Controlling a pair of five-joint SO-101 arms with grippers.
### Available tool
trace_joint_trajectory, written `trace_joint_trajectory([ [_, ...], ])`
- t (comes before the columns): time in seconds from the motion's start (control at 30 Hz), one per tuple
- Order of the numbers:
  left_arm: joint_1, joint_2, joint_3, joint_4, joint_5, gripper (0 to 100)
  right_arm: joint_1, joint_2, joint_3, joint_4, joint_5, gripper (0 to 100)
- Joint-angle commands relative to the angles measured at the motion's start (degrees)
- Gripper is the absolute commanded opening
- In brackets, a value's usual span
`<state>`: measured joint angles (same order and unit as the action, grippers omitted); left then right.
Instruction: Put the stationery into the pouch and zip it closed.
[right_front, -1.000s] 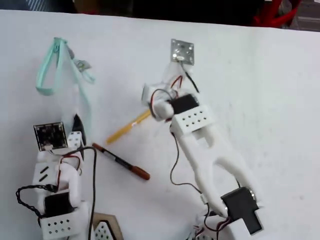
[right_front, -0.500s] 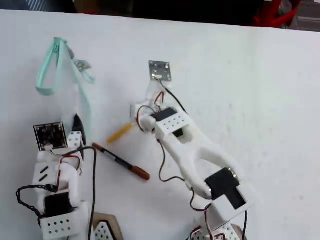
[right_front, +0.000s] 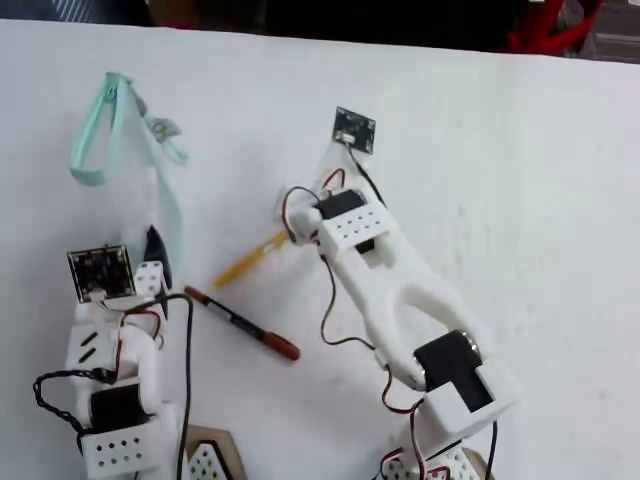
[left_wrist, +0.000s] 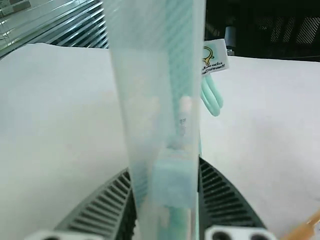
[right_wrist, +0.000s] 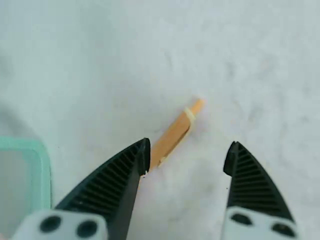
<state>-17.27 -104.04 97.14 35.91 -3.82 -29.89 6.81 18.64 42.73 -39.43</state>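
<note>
A clear pouch (right_front: 135, 150) with mint-green trim lies at the left, its loop end far from the arms. My left gripper (right_front: 157, 262) is shut on the pouch's near edge; in the left wrist view the pouch (left_wrist: 160, 100) rises from between the jaws of that gripper (left_wrist: 167, 200). A yellow pencil (right_front: 245, 262) lies slantwise in the middle. My right gripper (right_front: 290, 225) hangs over the pencil's far end. In the right wrist view it (right_wrist: 189, 145) stands open, with the pencil (right_wrist: 176, 132) on the table close to one fingertip. A dark pen (right_front: 240, 322) with brown ends lies nearer the arms.
The white table (right_front: 520, 180) has free room to the right. A mint corner of the pouch (right_wrist: 27, 165) shows beside my right gripper in the right wrist view. Dark clutter lines the far table edge.
My right arm swung left over the pencil, then back a little to the right and farther away. Pencil, pen, pouch and the left arm have not moved.
</note>
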Motion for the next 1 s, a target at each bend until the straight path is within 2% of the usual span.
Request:
trace_joint_trajectory([
  [0.0, -0.48, -0.57, -0.18, -2.20, -0.44, 15, 0.84, -0.48, -2.37, 0.40, -0.44, 23.3],
  [0.17, -0.48, -0.57, -0.18, -2.20, -0.44, 15, 0.48, -0.48, -2.81, 1.36, -0.26, 23.3],
  [0.27, -0.48, -0.57, -0.18, -2.20, -0.44, 15, 0.48, 0.84, -6.07, 5.49, -0.35, 23.3],
  [0.43, -0.48, -0.57, -0.18, -2.20, -0.44, 15, 0.40, 9.63, -15.12, 11.12, -0.53, 23.3],
  [0.83, -0.57, -0.57, -0.18, -2.29, -0.44, 15, -0.66, 27.38, -34.64, 16.48, -4.75, 23.2],
  [0.9, -0.57, -0.57, -0.18, -2.29, -0.44, 15, -0.75, 29.41, -36.48, 17.27, -4.92, 21.3],
  [0.97, -0.57, -0.57, -0.18, -2.29, -0.44, 15, -0.57, 31.08, -38.59, 18.24, -4.92, 14.4],
])
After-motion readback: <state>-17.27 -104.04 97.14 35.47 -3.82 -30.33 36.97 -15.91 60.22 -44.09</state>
